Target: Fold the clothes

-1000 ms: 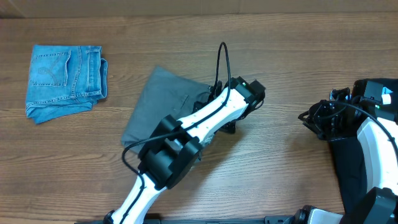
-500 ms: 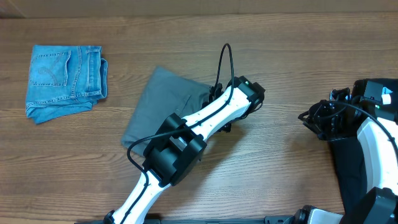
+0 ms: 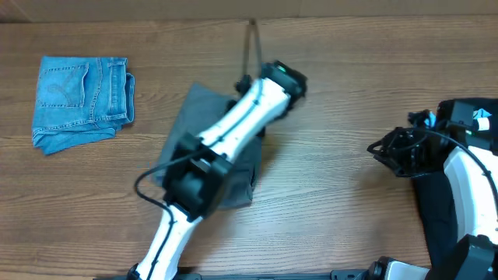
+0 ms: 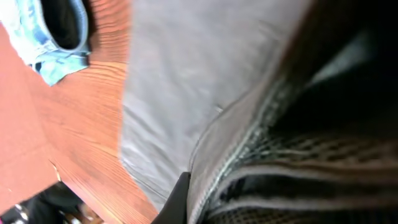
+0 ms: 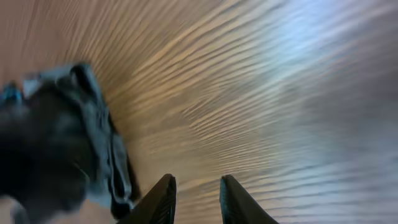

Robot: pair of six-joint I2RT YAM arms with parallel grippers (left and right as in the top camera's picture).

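Left end effector (image 3: 268,87) over shorts (image 3: 184,123), wooden table (image 3: 342,85)

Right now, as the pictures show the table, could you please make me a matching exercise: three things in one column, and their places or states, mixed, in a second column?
Things:
1. grey shorts
2. blue denim shorts
3. right gripper

Places or states:
A. open, over the bare table
B. folded, lying alone at the far left
C. in the middle, under the left arm

Pairs: 1-C, 2-B, 3-A.
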